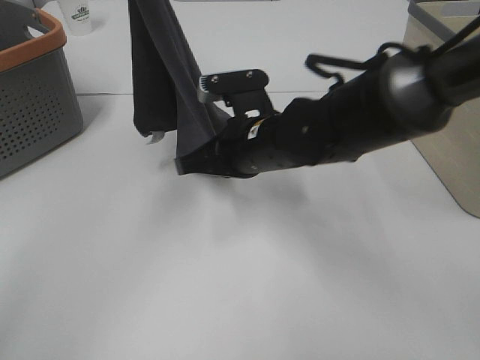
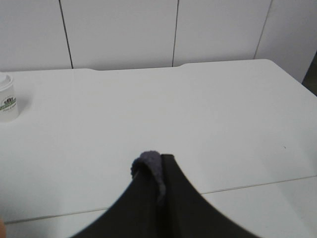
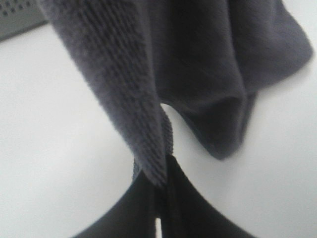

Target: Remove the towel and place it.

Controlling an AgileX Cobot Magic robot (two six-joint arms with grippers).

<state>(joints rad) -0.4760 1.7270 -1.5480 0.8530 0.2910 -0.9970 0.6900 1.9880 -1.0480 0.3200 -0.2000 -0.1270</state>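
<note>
Broad white tabletop (image 1: 225, 285) beneath everything. Reaching in from the right, long black robot arm (image 1: 337, 127). Hanging over the table, right of and apart from the grey perforated basket (image 1: 34, 105) with orange rim: dark charcoal terry towel (image 1: 161, 67). Pinched at its top by left gripper (image 2: 161, 159), clamped tight on cloth; lower edge nipped likewise by right gripper (image 3: 163, 171). Small white paper cup (image 1: 77, 16) behind. Tiny white tag (image 1: 155, 139) at the towel's low corner.
</note>
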